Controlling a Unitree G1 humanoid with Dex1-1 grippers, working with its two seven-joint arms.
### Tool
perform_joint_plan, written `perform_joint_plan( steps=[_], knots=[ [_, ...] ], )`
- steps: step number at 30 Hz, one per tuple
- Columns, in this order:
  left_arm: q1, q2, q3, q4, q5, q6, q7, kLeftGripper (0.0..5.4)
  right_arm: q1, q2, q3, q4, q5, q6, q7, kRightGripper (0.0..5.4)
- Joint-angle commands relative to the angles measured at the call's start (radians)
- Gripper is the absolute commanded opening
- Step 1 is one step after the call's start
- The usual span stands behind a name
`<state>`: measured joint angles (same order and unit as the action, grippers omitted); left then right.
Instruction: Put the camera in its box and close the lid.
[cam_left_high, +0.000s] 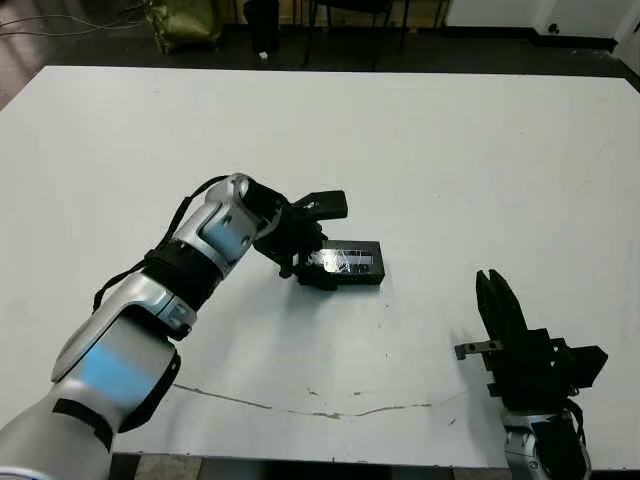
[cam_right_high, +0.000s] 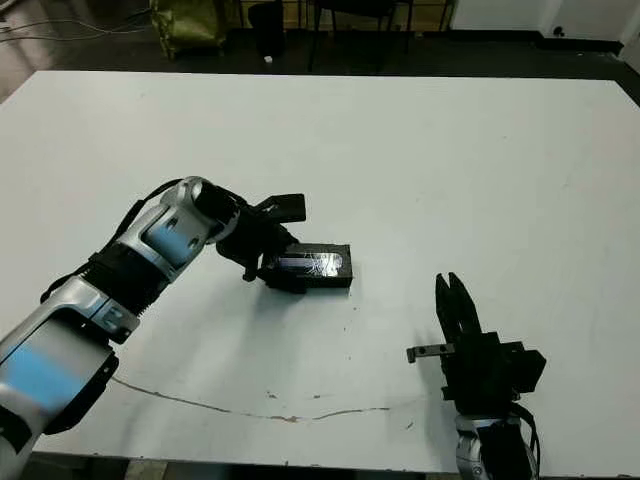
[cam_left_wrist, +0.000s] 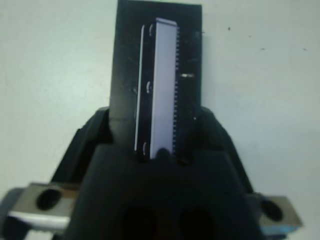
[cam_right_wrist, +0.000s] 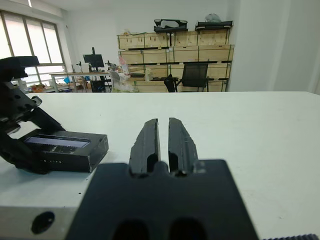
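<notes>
From the head camera I see my left gripper down at the middle of the white table, its fingers closed on the near-left end of the lid. The lid lies flat with its pale glossy strip facing up and its long side running left to right, stretching away from the gripper toward the right. In the left wrist view the lid runs straight out from between the two black fingers, one finger on each long edge, touching it. I think the box sits closed underneath it, since the right wrist view shows a low dark block with some height resting on the table, but the seam is too dim for me to be sure. I cannot pick out the camera anywhere; if it is inside, it is hidden.

My right gripper rests well apart from the lid, near the table's front edge on the right, fingers pointing away from me. In its wrist view the two fingers stand pressed nearly together with only a thin slit between them, holding nothing.
</notes>
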<state>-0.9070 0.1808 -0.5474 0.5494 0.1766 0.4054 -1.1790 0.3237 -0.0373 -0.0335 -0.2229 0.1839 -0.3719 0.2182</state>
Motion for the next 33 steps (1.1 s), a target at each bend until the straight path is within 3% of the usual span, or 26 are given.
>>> perform_joint_plan(
  steps=[1, 8, 15, 24, 33],
  knots=[
    [0.044, -0.019, -0.032, 0.022, 0.03, -0.013, 0.04, 3.81, 0.004, -0.007, -0.005, 0.03, 0.014, -0.018, 0.015, 0.0],
    [0.048, -0.003, -0.036, 0.028, 0.049, -0.082, 0.08, 5.38, 0.001, -0.006, -0.007, 0.042, 0.022, -0.025, 0.019, 0.0],
    [0.059, 0.013, -0.042, 0.016, 0.062, -0.112, 0.102, 5.38, 0.013, 0.001, 0.0, 0.014, 0.009, -0.003, -0.002, 0.0],
    [0.085, 0.048, -0.002, -0.018, 0.02, -0.148, 0.073, 5.38, 0.009, -0.001, -0.001, 0.023, 0.013, -0.005, 0.002, 0.0],
    [0.103, 0.064, 0.155, -0.069, -0.157, -0.048, 0.013, 5.38, 0.0, -0.004, -0.001, 0.044, 0.038, -0.017, 0.023, 0.0]
  ],
)
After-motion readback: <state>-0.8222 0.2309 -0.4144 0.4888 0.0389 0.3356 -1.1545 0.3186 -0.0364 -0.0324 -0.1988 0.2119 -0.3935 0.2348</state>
